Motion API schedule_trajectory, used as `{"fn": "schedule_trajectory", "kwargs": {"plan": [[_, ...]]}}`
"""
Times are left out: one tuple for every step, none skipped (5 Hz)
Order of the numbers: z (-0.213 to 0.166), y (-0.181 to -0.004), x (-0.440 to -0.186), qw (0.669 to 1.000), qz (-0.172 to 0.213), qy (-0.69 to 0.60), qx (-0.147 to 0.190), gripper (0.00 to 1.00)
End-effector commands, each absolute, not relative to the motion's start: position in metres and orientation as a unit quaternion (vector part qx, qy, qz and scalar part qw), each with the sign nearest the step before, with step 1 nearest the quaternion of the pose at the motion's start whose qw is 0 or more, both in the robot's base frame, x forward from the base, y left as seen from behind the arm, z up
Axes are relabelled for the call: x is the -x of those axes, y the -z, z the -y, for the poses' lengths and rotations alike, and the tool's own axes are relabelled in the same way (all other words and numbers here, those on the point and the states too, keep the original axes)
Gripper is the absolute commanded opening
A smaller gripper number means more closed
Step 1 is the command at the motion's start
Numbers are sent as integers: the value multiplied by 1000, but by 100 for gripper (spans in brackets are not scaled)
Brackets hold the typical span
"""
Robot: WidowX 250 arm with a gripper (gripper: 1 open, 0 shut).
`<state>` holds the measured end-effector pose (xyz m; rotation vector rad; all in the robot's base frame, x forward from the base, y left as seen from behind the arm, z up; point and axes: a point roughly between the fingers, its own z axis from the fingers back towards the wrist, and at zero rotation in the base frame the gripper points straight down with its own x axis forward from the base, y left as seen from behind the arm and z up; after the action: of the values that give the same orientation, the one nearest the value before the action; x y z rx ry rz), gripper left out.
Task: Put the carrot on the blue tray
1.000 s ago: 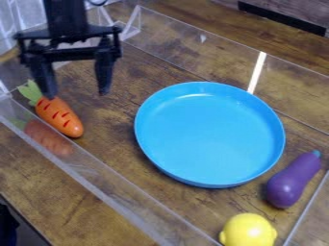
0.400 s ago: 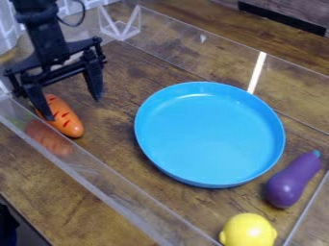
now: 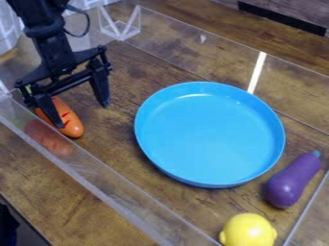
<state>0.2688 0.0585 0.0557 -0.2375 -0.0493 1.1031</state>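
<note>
Carrot (image 3: pixel 61 117) is lying on the wooden surface (image 3: pixel 154 77) at the left, directly under the black pincer (image 3: pixel 67 102), whose two dark fingers (image 3: pixel 102 88) are standing wide apart and pointing steeply down, straddling the toy without visibly clamping it. The carrot is showing as a small orange body with dark cross grooves; its leafy end is mostly hiding behind the near finger, so only the rounded orange part is showing clearly. It is resting close to a clear plastic wall (image 3: pixel 115 178) running along the near edge. To its right, apart from it, the blue tray (image 3: pixel 213 135) is sitting as a wide round dish with a shallow rim. Farther right, a purple eggplant (image 3: pixel 294 179) and a yellow lemon (image 3: pixel 247 231) are lying near the tray's lower right edge.
</note>
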Motion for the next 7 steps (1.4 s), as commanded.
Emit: {"fn": "schedule_trajectory", "kwargs": {"plan": [[-65, -57, -273, 838, 40, -530, 126, 100], [-74, -47, -271, 824, 46, -549, 131, 100], [-82, -39, -272, 812, 51, -565, 137, 100], [-88, -34, -267, 803, 55, -577, 138, 100], [-91, -29, -263, 799, 58, -583, 136, 100], [-102, -28, -264, 798, 60, -584, 133, 100], [-113, -28, -265, 798, 63, -585, 130, 100]]}}
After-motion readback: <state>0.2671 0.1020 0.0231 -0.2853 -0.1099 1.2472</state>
